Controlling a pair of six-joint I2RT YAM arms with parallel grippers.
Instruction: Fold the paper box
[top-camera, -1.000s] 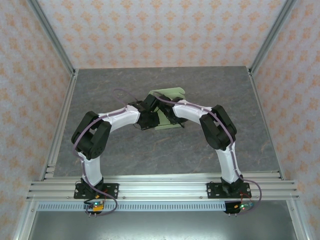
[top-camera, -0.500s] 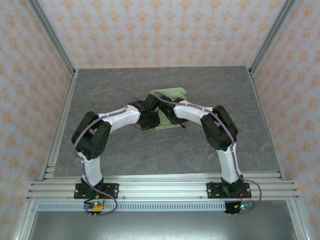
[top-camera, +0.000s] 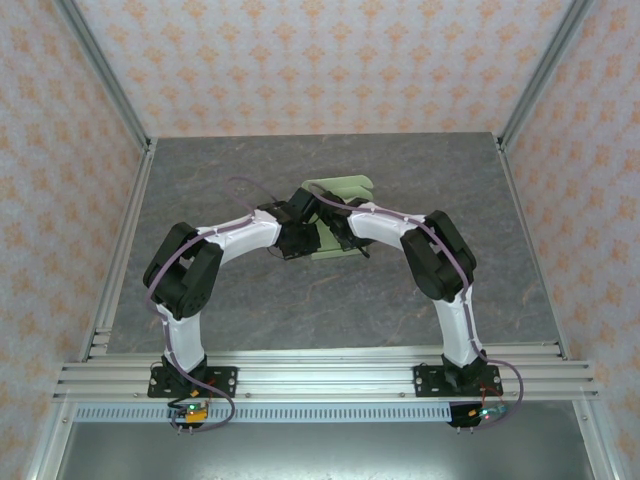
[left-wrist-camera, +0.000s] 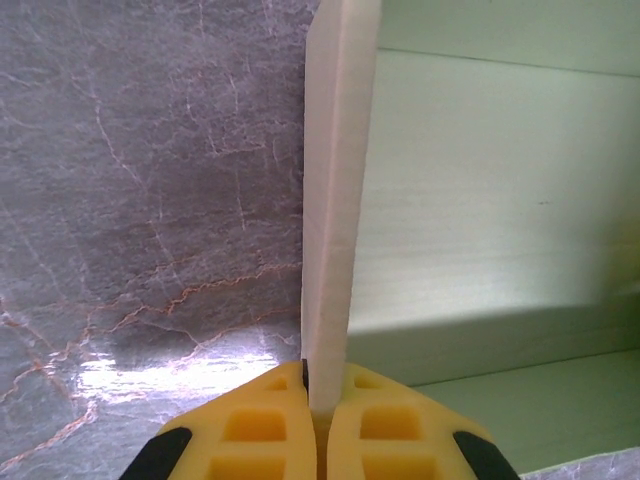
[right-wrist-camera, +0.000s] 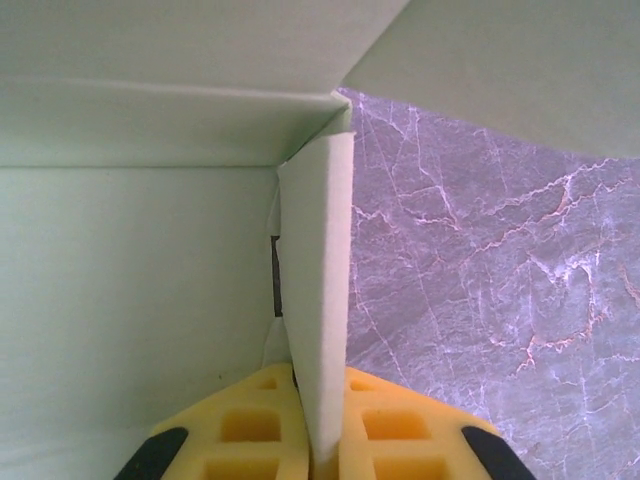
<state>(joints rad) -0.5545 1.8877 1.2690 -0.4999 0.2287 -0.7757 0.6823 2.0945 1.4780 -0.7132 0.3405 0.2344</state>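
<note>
**A:** Paper box, whereabouts?

**B:** Middle of the tabletop, toward the far half, between the two wrists; pale green, partly raised, walls standing.

**A:** Left fingers?

**B:** Clenched on an upright wall of the box, seen edge-on; card pinched thin between the yellow pads; green box floor to its right, grey marbled tabletop to its left.

**A:** Right fingers?

**B:** Either side of an upright flap near an inner corner; green panel to the left, a creased wall running across the top; tabletop off to the right.

**A:** Edges, room for moving?

**B:** Open grey surface all round the box; far edge and aluminium side rails well apart from it; wide stretch toward the arm bases too.
</note>
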